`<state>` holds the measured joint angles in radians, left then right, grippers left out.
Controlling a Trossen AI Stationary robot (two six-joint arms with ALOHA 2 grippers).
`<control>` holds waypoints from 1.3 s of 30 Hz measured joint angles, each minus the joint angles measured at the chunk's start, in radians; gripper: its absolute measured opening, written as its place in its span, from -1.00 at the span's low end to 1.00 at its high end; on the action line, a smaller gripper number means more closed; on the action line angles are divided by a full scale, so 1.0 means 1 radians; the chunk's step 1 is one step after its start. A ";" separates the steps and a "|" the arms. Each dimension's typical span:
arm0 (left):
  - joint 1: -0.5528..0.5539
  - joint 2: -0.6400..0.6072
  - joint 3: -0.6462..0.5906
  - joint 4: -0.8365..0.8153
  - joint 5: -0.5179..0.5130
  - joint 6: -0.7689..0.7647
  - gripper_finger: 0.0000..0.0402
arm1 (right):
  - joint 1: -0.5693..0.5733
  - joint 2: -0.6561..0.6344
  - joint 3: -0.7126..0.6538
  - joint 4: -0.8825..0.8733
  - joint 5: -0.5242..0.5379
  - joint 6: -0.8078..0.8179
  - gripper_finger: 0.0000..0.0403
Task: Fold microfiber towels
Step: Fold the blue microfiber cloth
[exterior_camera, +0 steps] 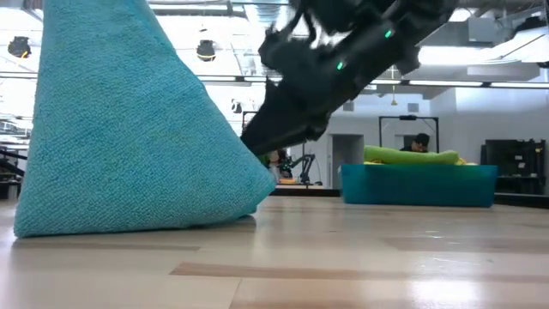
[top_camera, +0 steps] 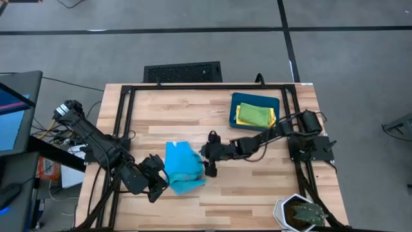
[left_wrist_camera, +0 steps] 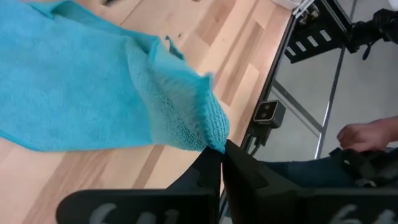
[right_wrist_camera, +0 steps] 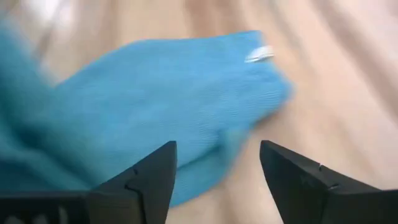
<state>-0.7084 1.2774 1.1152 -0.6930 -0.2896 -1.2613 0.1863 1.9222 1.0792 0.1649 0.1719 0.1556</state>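
A light blue microfiber towel (top_camera: pixel 183 169) sits at the table's middle near side. It rises like a tent in the low view (exterior_camera: pixel 129 129), with its lower edge on the wood. My left gripper (top_camera: pixel 159 180) is at the towel's left side, shut on it. My right gripper (top_camera: pixel 207 156) is open at the towel's right edge, its dark fingers (exterior_camera: pixel 279 129) just off the cloth. In the right wrist view (right_wrist_camera: pixel 217 168) the towel (right_wrist_camera: pixel 174 106) lies ahead of the open fingers, a white tag (right_wrist_camera: pixel 258 55) at its corner. Green and yellow towels (top_camera: pixel 254 116) lie in the teal bin (top_camera: pixel 238 100). My left gripper pinches a bunched edge of the blue towel (left_wrist_camera: pixel 214 134) between its two shut fingertips (left_wrist_camera: pixel 211 165). It comes from the table's left, slanting down. The held part is lifted, the cloth drapes away from it, and the towel's lower part rests on the table.
The teal bin (exterior_camera: pixel 418 184) stands at the far right with a green towel (exterior_camera: pixel 410 156) heaped above its rim. A white hexagonal bowl (top_camera: pixel 299 212) sits at the near right corner. A person's hand (left_wrist_camera: pixel 367 134) shows beyond the table's edge. Bare wood lies between towel and bin.
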 joint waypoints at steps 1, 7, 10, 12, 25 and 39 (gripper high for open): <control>-0.001 0.000 0.000 0.001 -0.010 0.000 -1.00 | -0.015 0.000 -0.001 0.000 0.000 0.001 0.27; -0.006 0.000 0.000 -0.006 -0.021 0.000 -1.00 | -0.092 0.048 -0.002 0.021 -0.031 0.012 0.27; -0.006 0.000 0.000 -0.008 -0.022 0.000 -1.00 | -0.106 0.062 -0.002 0.051 -0.066 0.012 0.27; -0.006 0.000 0.000 -0.008 -0.022 0.000 -1.00 | -0.106 0.062 -0.002 0.061 -0.068 0.010 0.27; -0.005 0.000 0.000 -0.024 -0.039 -0.002 -1.00 | -0.089 0.099 -0.005 0.102 -0.069 -0.032 0.27; -0.006 0.000 0.000 -0.035 -0.049 -0.039 -1.00 | -0.090 0.165 0.039 0.101 -0.029 -0.015 0.26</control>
<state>-0.7139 1.2770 1.1151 -0.7279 -0.3386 -1.3003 0.0966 2.0871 1.1178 0.2654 0.1433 0.1409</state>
